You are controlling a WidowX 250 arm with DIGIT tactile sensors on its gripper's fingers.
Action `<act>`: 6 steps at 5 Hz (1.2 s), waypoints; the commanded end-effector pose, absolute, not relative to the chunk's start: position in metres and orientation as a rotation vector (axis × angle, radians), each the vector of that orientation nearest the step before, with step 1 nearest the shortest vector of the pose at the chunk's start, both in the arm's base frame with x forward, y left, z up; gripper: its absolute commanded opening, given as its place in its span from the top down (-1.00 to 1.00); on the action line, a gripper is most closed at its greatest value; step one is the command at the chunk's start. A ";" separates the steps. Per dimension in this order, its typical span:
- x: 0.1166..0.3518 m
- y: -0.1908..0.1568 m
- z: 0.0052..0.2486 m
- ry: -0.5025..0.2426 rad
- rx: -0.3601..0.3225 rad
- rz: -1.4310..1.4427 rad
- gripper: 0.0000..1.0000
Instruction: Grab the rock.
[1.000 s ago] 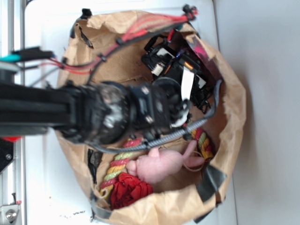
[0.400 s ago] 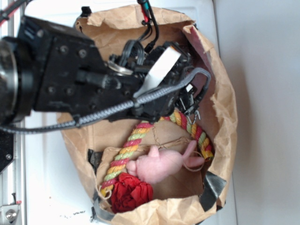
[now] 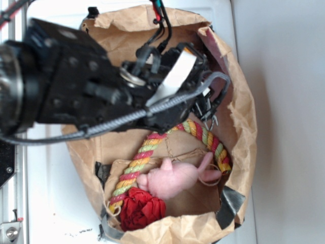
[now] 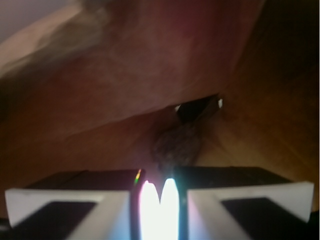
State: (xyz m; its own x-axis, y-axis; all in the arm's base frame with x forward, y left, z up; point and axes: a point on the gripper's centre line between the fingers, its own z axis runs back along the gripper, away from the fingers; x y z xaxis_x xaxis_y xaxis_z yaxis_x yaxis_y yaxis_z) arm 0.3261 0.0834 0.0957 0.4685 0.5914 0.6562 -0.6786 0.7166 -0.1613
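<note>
The end effector sat closed, fingers touching, below the rock mid-frame; it needed opening before advancing.

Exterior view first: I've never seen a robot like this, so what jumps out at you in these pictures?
A bulky black robot arm fills the upper left, reaching into a crumpled brown paper bag. At the bag's bottom lie a pink plush toy, a red ruffled ball and a striped rope. In the wrist view, a dark bumpy rock sits just ahead of the gripper.
</note>
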 end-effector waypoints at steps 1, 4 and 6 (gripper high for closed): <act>0.337 0.091 0.100 -0.848 0.185 0.794 -1.00; 0.346 0.087 0.084 -0.871 0.211 0.804 -1.00; 0.360 0.080 0.077 -0.887 0.244 0.828 -1.00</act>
State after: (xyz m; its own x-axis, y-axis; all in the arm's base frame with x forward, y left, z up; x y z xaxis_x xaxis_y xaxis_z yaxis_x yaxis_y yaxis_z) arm 0.3485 0.0776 0.0492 0.3943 0.5416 0.7424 -0.7439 0.6625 -0.0882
